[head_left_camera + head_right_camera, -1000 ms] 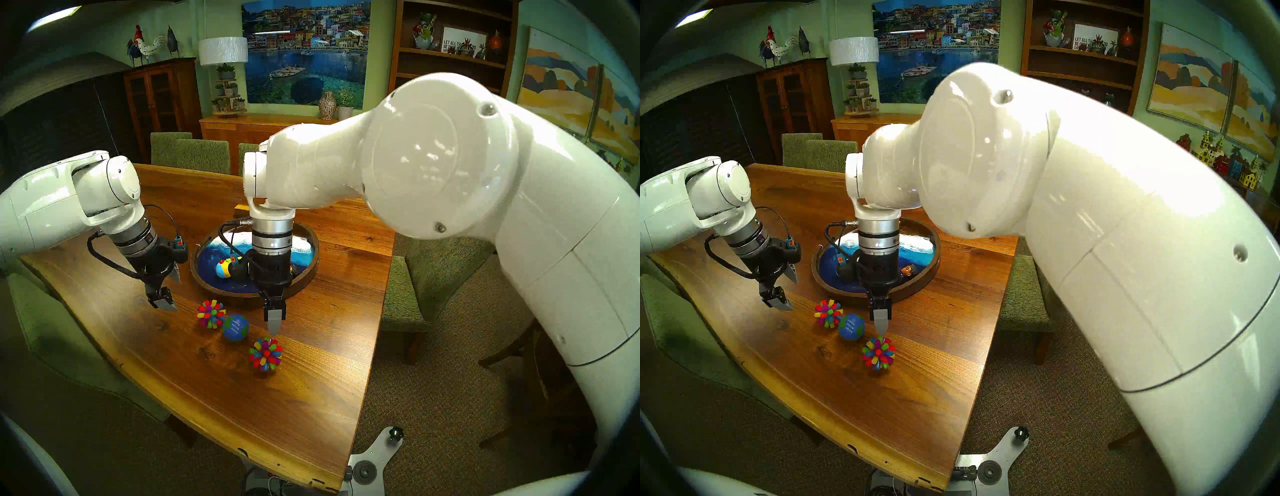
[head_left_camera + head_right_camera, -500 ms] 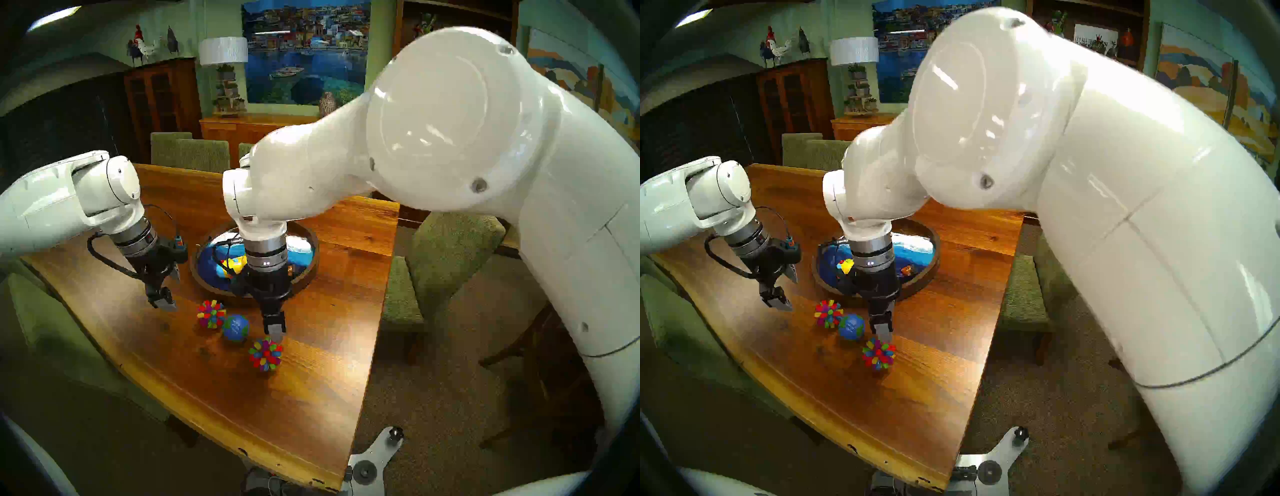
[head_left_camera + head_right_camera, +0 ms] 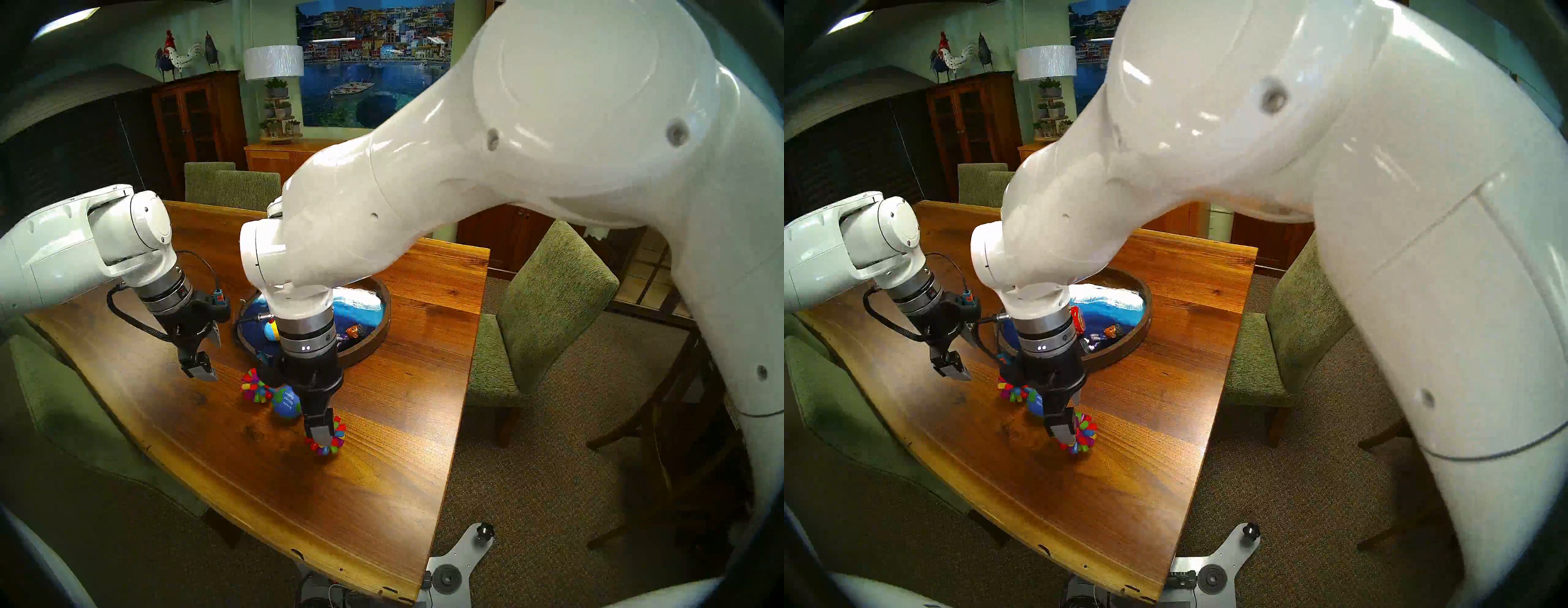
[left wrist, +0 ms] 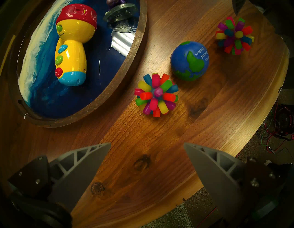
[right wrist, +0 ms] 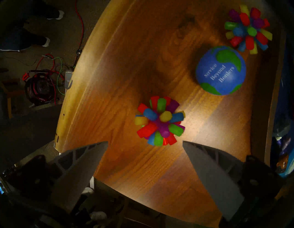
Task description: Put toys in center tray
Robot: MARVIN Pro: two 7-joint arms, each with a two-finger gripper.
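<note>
Blue globe ball (image 5: 221, 70) sits between spiky balls (image 5: 159, 121).

Near spiky ball (image 3: 335, 437) half behind right gripper (image 3: 321, 437)

Both head views look down from above the near edge of the table (image 3: 348, 501), facing the round tray (image 3: 382, 329) beyond; the right arm fills much of each. The left wrist view looks straight down, close, beside the tray (image 4: 127, 66). The right wrist view looks down nearer the table edge. All share the globe ball (image 4: 190, 61) (image 5: 221, 70).
</note>
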